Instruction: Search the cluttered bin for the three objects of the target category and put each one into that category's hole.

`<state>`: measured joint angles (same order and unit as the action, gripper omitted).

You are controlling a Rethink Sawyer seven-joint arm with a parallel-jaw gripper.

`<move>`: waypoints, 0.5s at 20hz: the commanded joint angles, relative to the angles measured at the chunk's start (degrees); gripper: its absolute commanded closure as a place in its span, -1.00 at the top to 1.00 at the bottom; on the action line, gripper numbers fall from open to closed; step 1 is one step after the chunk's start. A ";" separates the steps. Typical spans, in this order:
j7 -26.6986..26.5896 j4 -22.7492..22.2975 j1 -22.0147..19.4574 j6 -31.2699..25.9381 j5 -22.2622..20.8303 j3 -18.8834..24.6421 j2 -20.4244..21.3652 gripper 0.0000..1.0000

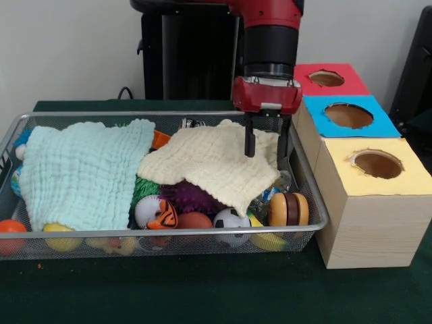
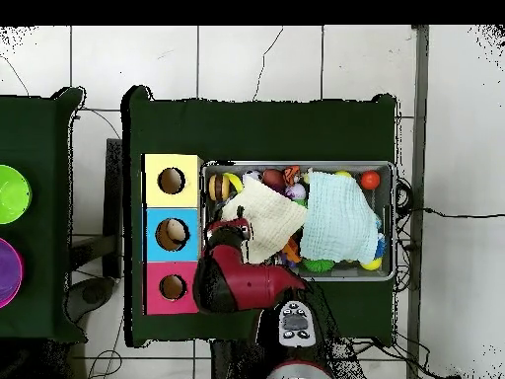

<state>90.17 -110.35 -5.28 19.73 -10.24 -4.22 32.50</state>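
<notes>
The wire mesh bin (image 1: pixel 317 219) holds toys under two cloths, and it also shows in the overhead view (image 2: pixel 296 165). My gripper (image 1: pixel 265 150) is open and empty. It hangs over the right part of the cream cloth (image 1: pixel 209 165), fingertips (image 1: pixel 249 145) close above or touching it. No see-through bottle shows plainly; a glint of clear plastic (image 1: pixel 262 202) peeks out below the cream cloth's front right corner. The blue-surround hole (image 1: pixel 348 115) is in the middle wooden box, right of the bin. It also shows in the overhead view (image 2: pixel 172 234).
A mint cloth (image 1: pixel 81 172) covers the bin's left half. Along the front lie a soccer ball (image 1: pixel 231 218), a tiger toy (image 1: pixel 162 216), a burger toy (image 1: pixel 289 209) and an orange ball (image 1: pixel 10 233). The red hole (image 1: pixel 326 78) and yellow hole (image 1: pixel 378 164) flank the blue one.
</notes>
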 commanded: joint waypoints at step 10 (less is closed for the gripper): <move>8.13 12.50 2.59 4.57 4.30 -1.80 -22.12 1.00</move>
<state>90.17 -107.04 -2.50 22.92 -9.24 -6.11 21.68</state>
